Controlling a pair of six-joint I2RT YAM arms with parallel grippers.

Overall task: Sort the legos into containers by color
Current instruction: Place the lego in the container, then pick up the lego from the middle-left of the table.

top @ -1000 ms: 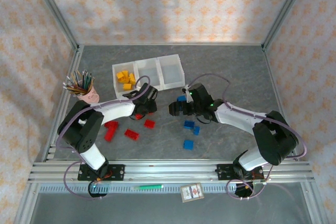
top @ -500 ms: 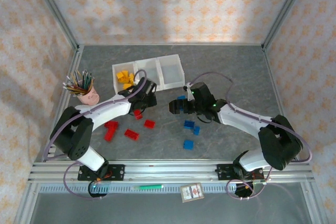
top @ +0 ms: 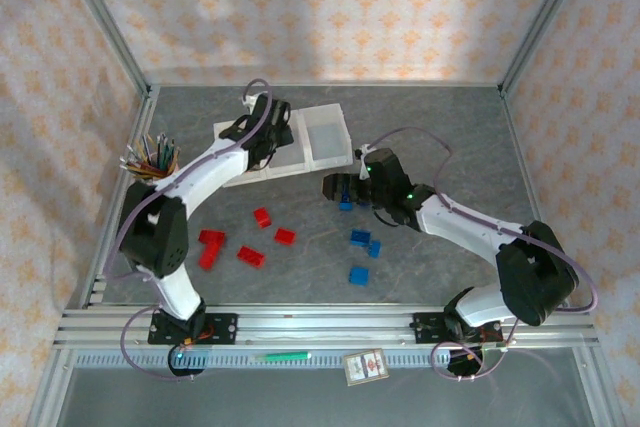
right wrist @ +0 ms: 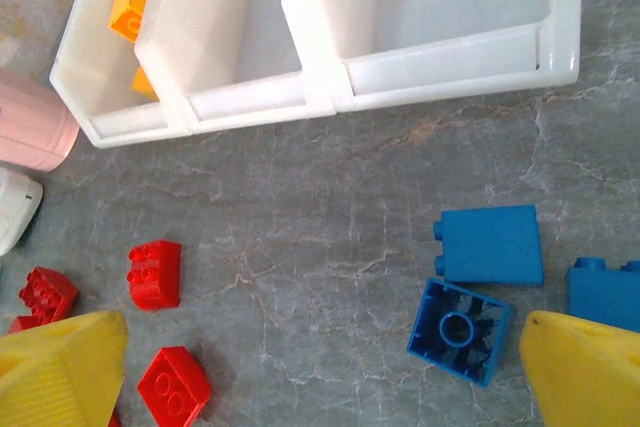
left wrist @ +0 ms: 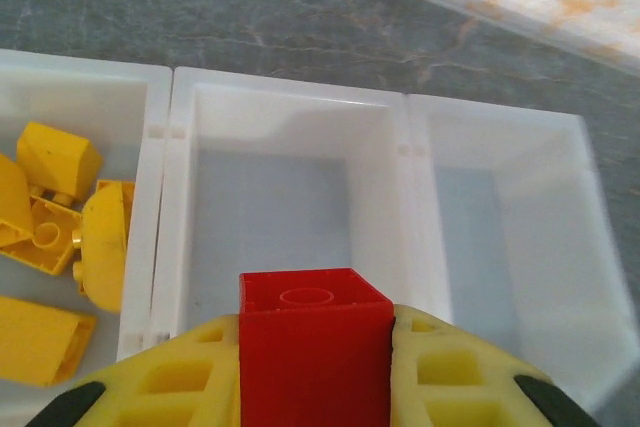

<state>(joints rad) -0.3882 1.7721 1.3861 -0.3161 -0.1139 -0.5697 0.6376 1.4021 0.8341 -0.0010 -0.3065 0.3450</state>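
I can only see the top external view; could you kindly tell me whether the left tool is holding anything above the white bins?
Observer: Yes. The left wrist view shows the left tool shut on a red square plastic studded brick.
Operator: Thank you. Which bin does it line up with?
Observer: The middle bin of the three joined white translucent plastic bins; its floor is bare.
Operator: And the right tool, please?
Observer: In the right wrist view the right tool stands open above the grey marbled table, with a blue plastic brick lying hollow side up near one yellow finger.
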